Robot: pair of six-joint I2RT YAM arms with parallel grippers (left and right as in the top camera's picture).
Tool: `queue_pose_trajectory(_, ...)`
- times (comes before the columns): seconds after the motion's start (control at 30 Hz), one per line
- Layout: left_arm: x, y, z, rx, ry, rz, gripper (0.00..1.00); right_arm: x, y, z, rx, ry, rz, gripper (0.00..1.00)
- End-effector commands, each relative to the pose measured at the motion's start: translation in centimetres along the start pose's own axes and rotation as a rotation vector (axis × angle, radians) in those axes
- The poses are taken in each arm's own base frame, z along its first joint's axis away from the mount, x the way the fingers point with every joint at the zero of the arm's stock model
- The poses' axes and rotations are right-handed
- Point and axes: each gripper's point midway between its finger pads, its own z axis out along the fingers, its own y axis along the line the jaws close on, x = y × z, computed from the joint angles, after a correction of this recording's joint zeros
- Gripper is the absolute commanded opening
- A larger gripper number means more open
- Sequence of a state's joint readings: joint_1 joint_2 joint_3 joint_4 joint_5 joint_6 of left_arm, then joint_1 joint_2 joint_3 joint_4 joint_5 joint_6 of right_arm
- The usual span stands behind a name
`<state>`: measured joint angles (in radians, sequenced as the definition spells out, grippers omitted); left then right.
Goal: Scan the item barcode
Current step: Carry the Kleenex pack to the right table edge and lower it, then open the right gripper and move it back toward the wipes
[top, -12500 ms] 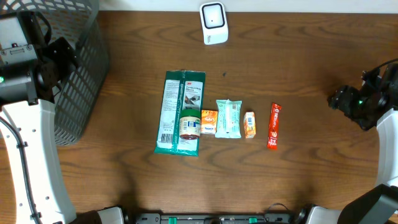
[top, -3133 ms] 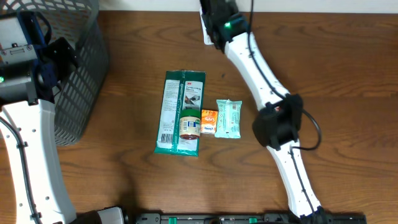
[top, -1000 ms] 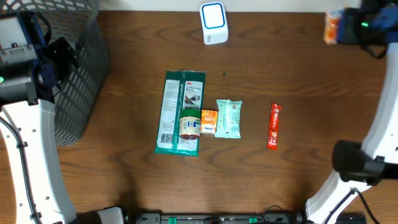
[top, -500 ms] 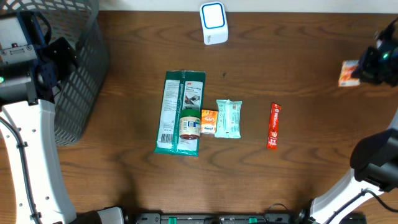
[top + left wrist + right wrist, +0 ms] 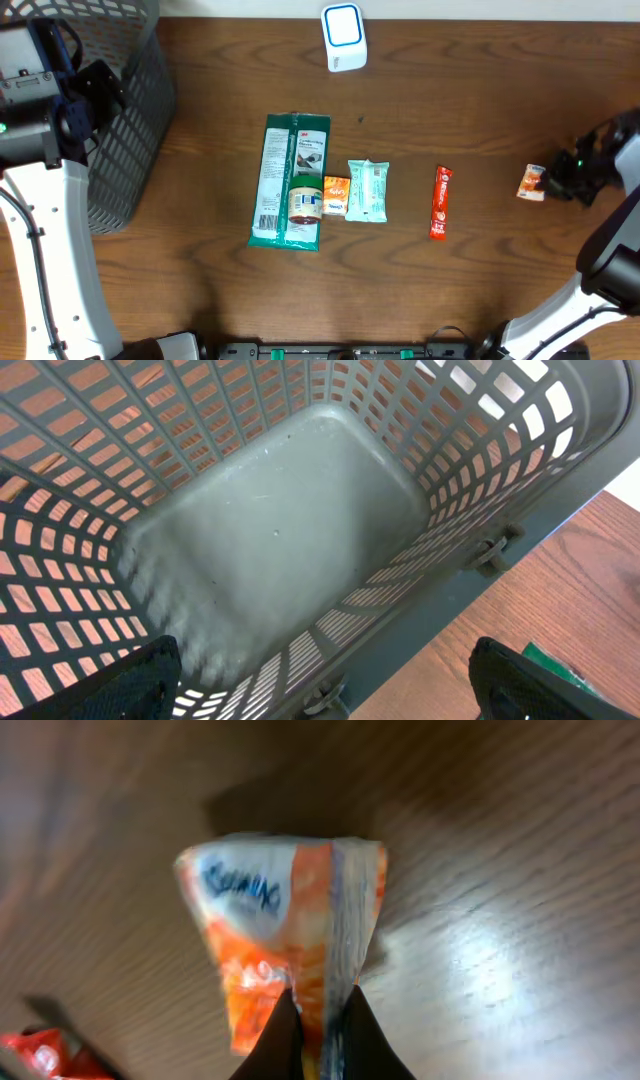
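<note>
A small orange and white snack packet (image 5: 530,183) hangs just above the wood at the table's right side, pinched at one end by my right gripper (image 5: 550,182). In the right wrist view the packet (image 5: 290,910) sticks out ahead of the gripper (image 5: 318,1010), whose two dark fingers are shut on its seam. The white barcode scanner (image 5: 343,38) stands at the table's back edge, far from the packet. My left gripper (image 5: 330,685) is open and holds nothing above the grey mesh basket (image 5: 280,530).
A row of items lies mid-table: a long green packet (image 5: 290,180) with a small jar (image 5: 305,203) on it, a small orange box (image 5: 336,196), a pale green pack (image 5: 367,190) and a red bar (image 5: 440,202). The basket (image 5: 125,110) fills the back left corner.
My right arm has carried the orange packet from the back right corner forward and down to just right of the red bar. The left arm has not moved.
</note>
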<state>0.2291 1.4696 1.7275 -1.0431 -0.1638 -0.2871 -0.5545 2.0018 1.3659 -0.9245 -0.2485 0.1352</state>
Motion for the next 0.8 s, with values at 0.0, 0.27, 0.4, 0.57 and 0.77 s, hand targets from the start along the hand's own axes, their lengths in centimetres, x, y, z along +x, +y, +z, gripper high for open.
queue_pose_trajectory(0.0,-0.3,0.4,-0.2,-0.013,-0.011,0.004,0.92,1.6,-1.8,1.9,0.012,0.026,0.086,0.01)
queue_pose_trajectory(0.27,-0.3,0.4,-0.2,-0.014,-0.011,0.004,0.92,2.0,-2.8,1.8,-0.04,0.037,0.187,0.2)
queue_pose_trajectory(0.4,-0.3,0.4,-0.2,-0.014,-0.011,0.004,0.93,1.0,-1.2,-0.2,-0.157,0.034,0.207,0.37)
queue_pose_trajectory(0.57,-0.3,0.4,-0.2,-0.013,-0.011,0.004,0.93,0.5,-1.1,-2.9,-0.168,0.054,0.237,0.74)
queue_pose_trajectory(0.77,-0.3,0.4,-0.2,-0.013,-0.011,0.004,0.92,-0.6,-0.5,-6.2,-0.148,0.039,0.226,0.99)
